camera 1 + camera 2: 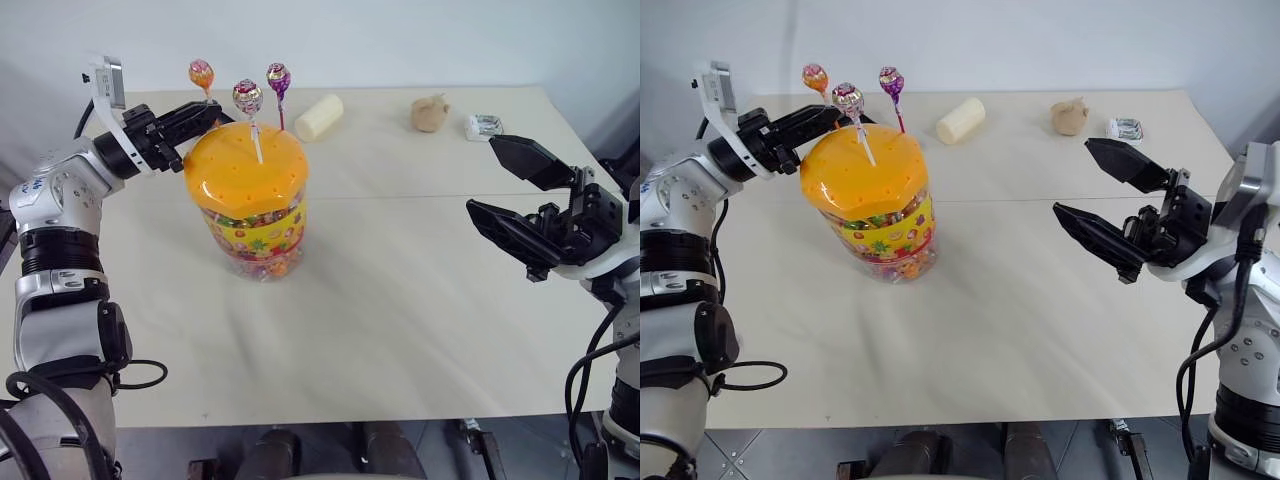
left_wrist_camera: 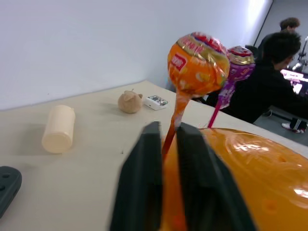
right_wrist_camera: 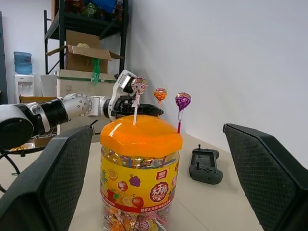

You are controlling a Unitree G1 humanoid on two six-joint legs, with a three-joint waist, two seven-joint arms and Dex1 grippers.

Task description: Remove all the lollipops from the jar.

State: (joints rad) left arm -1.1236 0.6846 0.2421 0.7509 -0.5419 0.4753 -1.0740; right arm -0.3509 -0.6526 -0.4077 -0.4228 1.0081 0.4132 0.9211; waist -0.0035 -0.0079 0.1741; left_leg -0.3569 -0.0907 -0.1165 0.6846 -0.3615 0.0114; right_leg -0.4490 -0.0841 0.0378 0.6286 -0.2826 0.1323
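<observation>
The jar [image 1: 246,205] stands upright on the pale desk [image 1: 400,300], toward the robot's left side, its wide orange lid [image 1: 243,167] dotted with small holes and its yellow fruit-print label facing forward. Loose wrapped sweets show through the clear wall at the bottom.

Three lollipops stand with their sticks in the lid. The orange lollipop [image 1: 201,73] is at the far left edge of the lid, the pink-silver lollipop [image 1: 247,97] rises on a white stick nearer the middle, and the purple lollipop [image 1: 278,77] stands on a pink stick at the far side.

The left tool [image 1: 207,113] reaches in level over the far left rim of the lid, and its two black fingers [image 2: 144,183] are closed together on the orange lollipop's stick, just below the foil head. The stick runs straight up between the pads, and the head sits clear above the fingertips.

The right tool [image 1: 520,195] hangs above the desk on the robot's right, well apart from the jar, pointing toward it. Its jaws are spread wide and have hold of nothing.

At the far side of the desk lie a pale cream cylinder [image 1: 319,116] on its side, just beyond the jar, then a small tan lump [image 1: 430,113], and a little silver-wrapped packet [image 1: 484,126] near the far right corner. A dark handheld controller [image 3: 206,166] rests on the desk past the jar, seen from the right wrist. A person in dark clothes [image 2: 269,91] sits in the background.
</observation>
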